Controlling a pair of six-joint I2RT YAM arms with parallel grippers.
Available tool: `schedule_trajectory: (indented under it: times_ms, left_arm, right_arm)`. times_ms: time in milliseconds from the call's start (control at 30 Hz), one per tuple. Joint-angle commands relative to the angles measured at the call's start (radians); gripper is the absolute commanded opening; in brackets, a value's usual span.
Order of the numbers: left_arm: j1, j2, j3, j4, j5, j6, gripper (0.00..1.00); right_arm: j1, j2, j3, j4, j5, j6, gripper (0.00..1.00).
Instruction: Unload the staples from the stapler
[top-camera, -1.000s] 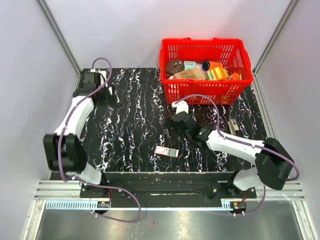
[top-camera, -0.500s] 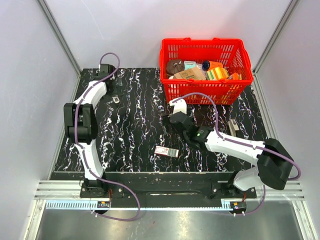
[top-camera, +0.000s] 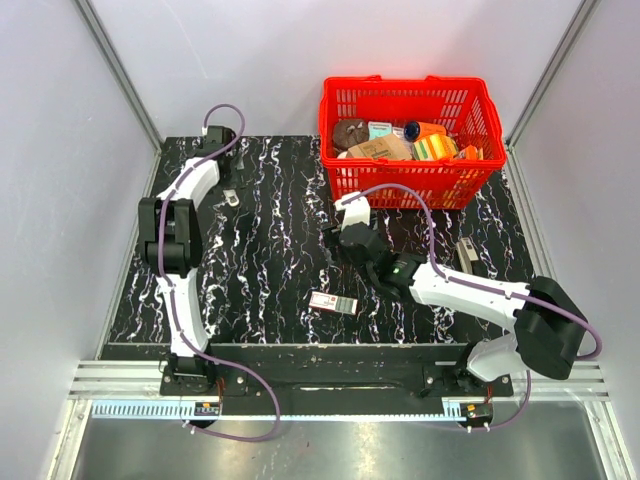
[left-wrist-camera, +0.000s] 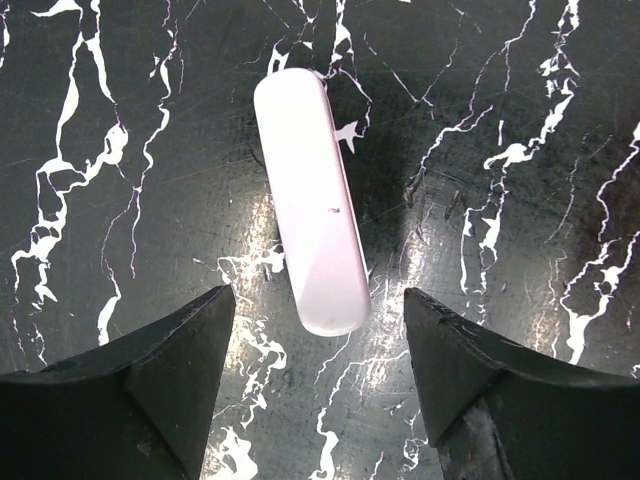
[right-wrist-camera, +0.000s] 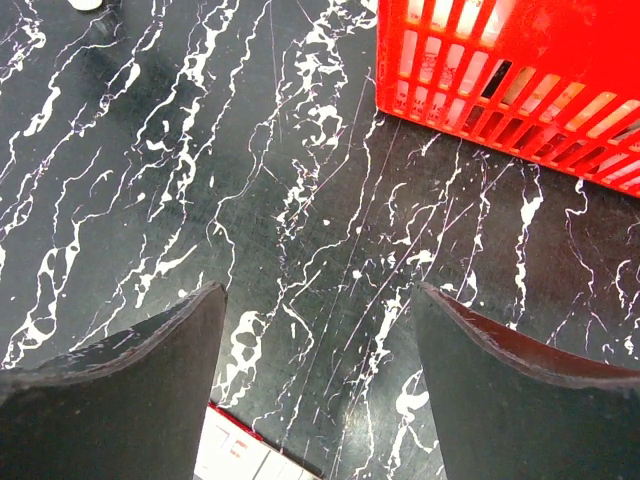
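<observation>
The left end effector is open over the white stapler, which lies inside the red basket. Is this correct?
No. The left end effector is open over the white stapler, but it lies on the black table, as the left wrist view shows.

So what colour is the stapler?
The stapler is pale pinkish white, clearest in the left wrist view.

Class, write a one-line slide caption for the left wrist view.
Open left hand poised over the pale stapler lying on the black marbled table.
</observation>
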Motion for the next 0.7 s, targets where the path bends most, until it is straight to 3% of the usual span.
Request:
schedule_trajectory:
  times_ms: [0, 100, 300, 433, 567, 667]
  left_arm:
    - [0.002, 0.026, 0.03, 0.031, -0.034, 0.015, 0.73]
    - [0.002, 0.038, 0.032, 0.036, -0.038, 0.012, 0.69]
    - [0.002, 0.061, 0.044, 0.042, -0.03, 0.007, 0.45]
    - [0.002, 0.045, 0.032, 0.042, -0.015, 0.007, 0.22]
    - [0.002, -0.032, -0.054, 0.042, -0.009, 0.009, 0.02]
    - [0.0, -0.147, -0.183, 0.042, 0.032, 0.013, 0.0]
  right_arm:
    - [0.01, -0.018, 0.01, 0.057, 0.002, -0.035, 0.8]
    - [0.01, -0.024, 0.01, 0.06, 0.004, -0.046, 0.76]
    - [0.01, -0.033, -0.009, 0.069, 0.002, -0.05, 0.71]
    - [0.01, -0.023, -0.012, 0.071, -0.001, -0.055, 0.71]
    - [0.01, -0.012, -0.004, 0.068, -0.004, -0.057, 0.71]
    - [0.01, -0.01, -0.004, 0.066, -0.013, -0.053, 0.71]
